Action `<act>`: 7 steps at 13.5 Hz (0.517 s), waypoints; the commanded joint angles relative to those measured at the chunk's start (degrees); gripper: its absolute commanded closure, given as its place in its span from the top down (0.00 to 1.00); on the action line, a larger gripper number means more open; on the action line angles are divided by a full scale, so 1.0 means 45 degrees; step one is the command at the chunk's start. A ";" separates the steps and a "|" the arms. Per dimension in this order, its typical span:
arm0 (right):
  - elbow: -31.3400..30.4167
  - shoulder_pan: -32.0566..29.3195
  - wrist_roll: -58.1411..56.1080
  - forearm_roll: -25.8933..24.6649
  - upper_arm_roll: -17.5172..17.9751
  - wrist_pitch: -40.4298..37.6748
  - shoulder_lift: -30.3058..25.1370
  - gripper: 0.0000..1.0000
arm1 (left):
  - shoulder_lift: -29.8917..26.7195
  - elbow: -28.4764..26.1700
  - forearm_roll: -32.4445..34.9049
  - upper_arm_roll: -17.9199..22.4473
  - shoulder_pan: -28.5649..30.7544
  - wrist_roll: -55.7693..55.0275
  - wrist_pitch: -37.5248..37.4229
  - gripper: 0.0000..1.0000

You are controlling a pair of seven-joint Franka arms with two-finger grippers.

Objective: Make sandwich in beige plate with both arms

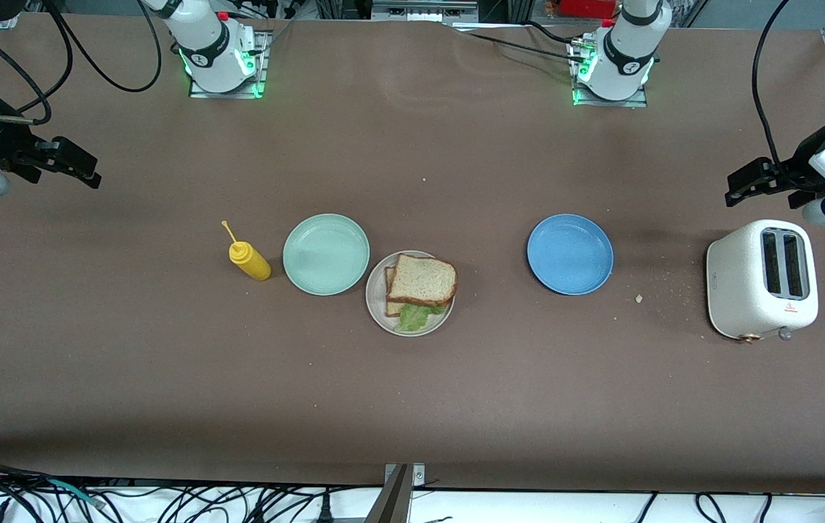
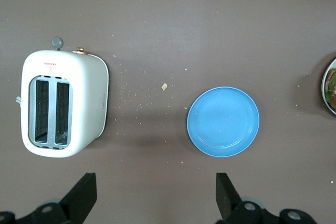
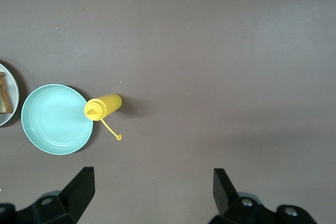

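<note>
I see the sandwich [image 1: 420,283] assembled on the beige plate [image 1: 376,298], lower centre of the front view. Both jaws are released and empty: right gripper [image 1: 82,168] upper left, left gripper [image 1: 750,185] upper right, each well apart from it.

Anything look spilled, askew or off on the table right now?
Crumbs are scattered between the blue plate and toaster. The sandwich sits off-centre, its top slice overhanging the beige plate rim.
</note>
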 commanded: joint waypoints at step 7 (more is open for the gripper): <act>0.0355 0.0013 -0.0101 -0.0159 0.0039 -0.0282 0.0125 1.00 | -0.0004 0.0462 0.0456 -0.0181 0.0129 -0.0098 0.0029 1.00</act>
